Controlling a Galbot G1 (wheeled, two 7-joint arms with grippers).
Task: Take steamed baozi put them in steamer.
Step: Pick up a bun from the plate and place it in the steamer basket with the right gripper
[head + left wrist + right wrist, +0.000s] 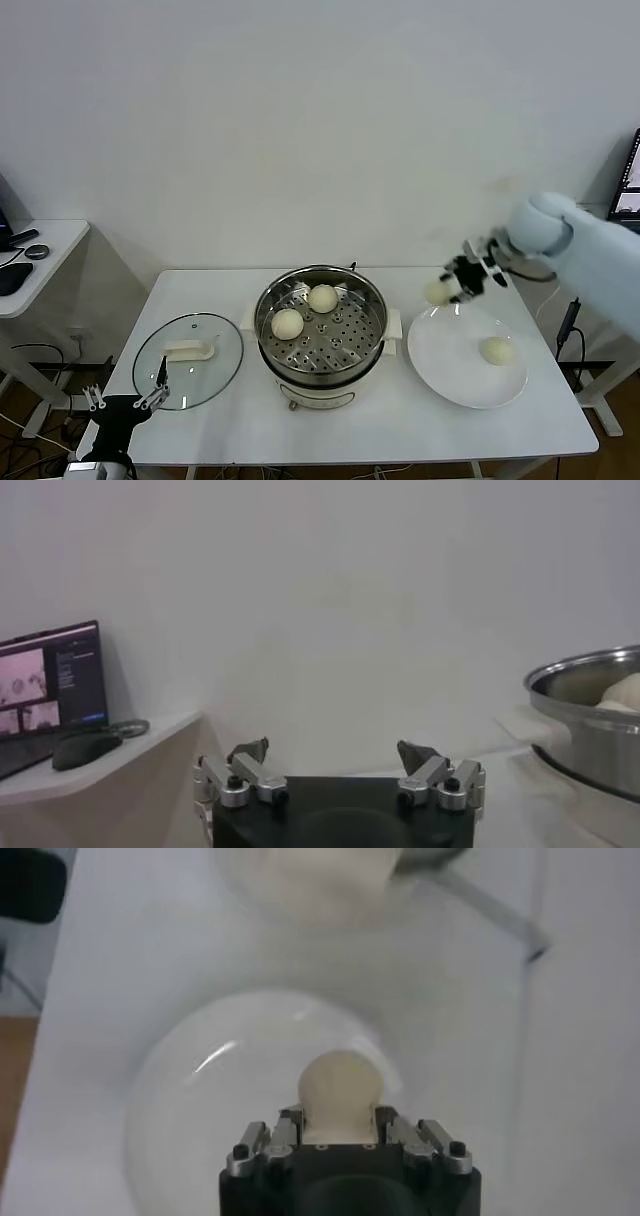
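While the right gripper [447,288] pinches a smooth cream-white dough bun [437,292] above the flat white plate [440,375], we should carry it level toward 9 o'clock. Release it over bare holes in the shiny stainless-steel steamer [370,300], clear of both buns inside; the left gripper [125,401] waits wide open.

Right arm [575,235]: smooth white casing, rounded bulbous joint shell w/ grey shading; black wrist section, black cable looping off it toward 3 o'clock.
Right gripper [340,1128]: matte black block body; silver metal finger brackets each side, black round screw heads on top.
Left gripper [342,768]: same black body; silver linkages w/ black screws, dark angular fingertips [415,753]. Slim black wrist in head view.
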